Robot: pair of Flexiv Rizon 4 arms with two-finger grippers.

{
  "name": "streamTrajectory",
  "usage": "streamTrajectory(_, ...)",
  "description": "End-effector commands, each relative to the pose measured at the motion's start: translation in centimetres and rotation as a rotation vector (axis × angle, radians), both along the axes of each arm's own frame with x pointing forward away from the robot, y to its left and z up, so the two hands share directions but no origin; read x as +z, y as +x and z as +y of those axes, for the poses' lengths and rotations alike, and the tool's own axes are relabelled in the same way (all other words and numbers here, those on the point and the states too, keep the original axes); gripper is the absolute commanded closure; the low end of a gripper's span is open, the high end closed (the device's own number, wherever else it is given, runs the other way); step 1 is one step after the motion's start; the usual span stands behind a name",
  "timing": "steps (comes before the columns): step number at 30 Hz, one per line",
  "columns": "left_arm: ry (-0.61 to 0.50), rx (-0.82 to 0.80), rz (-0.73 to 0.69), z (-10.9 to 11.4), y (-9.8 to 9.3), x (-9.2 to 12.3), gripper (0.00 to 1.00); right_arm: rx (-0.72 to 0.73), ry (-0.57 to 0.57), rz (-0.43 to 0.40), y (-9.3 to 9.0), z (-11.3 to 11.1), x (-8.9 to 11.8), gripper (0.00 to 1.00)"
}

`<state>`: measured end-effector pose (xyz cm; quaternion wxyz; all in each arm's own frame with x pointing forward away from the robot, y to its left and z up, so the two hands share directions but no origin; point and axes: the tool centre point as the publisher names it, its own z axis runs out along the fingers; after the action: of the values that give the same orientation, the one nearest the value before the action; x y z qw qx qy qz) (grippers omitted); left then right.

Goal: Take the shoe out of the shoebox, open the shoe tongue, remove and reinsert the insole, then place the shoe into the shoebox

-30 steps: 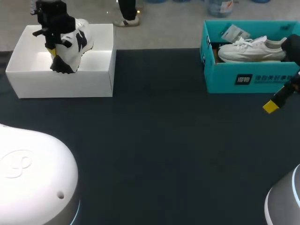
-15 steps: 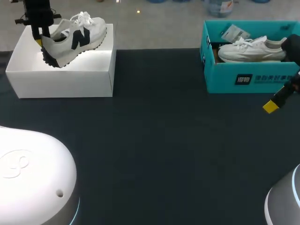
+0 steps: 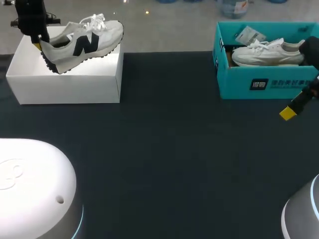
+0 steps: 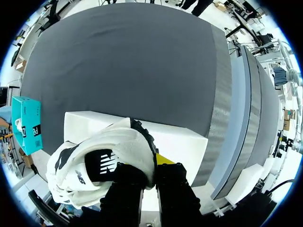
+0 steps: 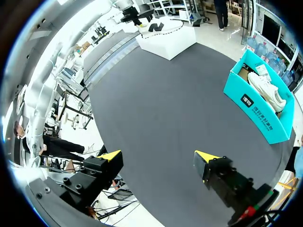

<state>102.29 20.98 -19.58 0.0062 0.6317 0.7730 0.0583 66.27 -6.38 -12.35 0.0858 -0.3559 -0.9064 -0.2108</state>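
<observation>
While the left gripper (image 3: 36, 42) holds the shoe (image 3: 82, 42) by its heel, with the fingers narrow and closed on the heel edge from two sides, the shoe hangs tilted above the open white shoebox (image 3: 65, 89), its toe pointing toward the middle of the worktop (image 3: 174, 149). In the left wrist view the same grip shows: the left gripper (image 4: 150, 172) pinches the heel, the shoe (image 4: 109, 165) is just ahead of it, and the white shoebox (image 4: 184, 142) lies under both. So I judge that the last step is in hand: the shoe is being put back into the box but not set down. The tongue is not open now, as far as I can see (the laces look tied), and only the return into the box is left to finish. The right gripper (image 3: 288, 113) hovers at the far side, just in front of a teal box (image 3: 234, 87) that holds a pale sneaker (image 3: 266, 52); in its own view the right gripper (image 5: 158, 158) has its fingers wide apart and holds nothing. As for writing, the shoe carries a large dark letter mark on its side and pale print on a dark heel patch. The teal box has a dark label with pale characters on its front, and a small paper tag (image 3: 246, 35) inside is too small to read.
</observation>
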Motion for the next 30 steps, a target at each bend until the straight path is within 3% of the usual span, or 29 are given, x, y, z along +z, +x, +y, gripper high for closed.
streamTrajectory(1, -0.001, -0.001, -0.009, 0.1, -0.2, 0.1, 1.00, 0.001, -0.003, 0.005, 0.2, 0.1, 0.0, 0.00)
streamTrajectory(9, 0.104, -0.357, -0.057, 0.5, 0.5, 1.4, 1.00, 0.001, -0.003, 0.005, 0.2, 0.1, 0.0, 0.00)
streamTrajectory(16, 0.087, -0.622, -0.006, 3.4, 2.1, 2.8, 1.00, 0.001, -0.003, 0.005, 0.2, 0.1, 0.0, 0.00)
streamTrajectory(21, 0.146, -0.680, 0.000, 5.5, 3.0, 2.8, 1.00, 0.001, -0.003, 0.005, 0.2, 0.1, 0.0, 0.00)
streamTrajectory(30, 0.177, -0.624, 0.003, 7.9, 5.3, 2.1, 1.00, 0.001, -0.003, 0.005, 0.2, 0.1, 0.0, 0.00)
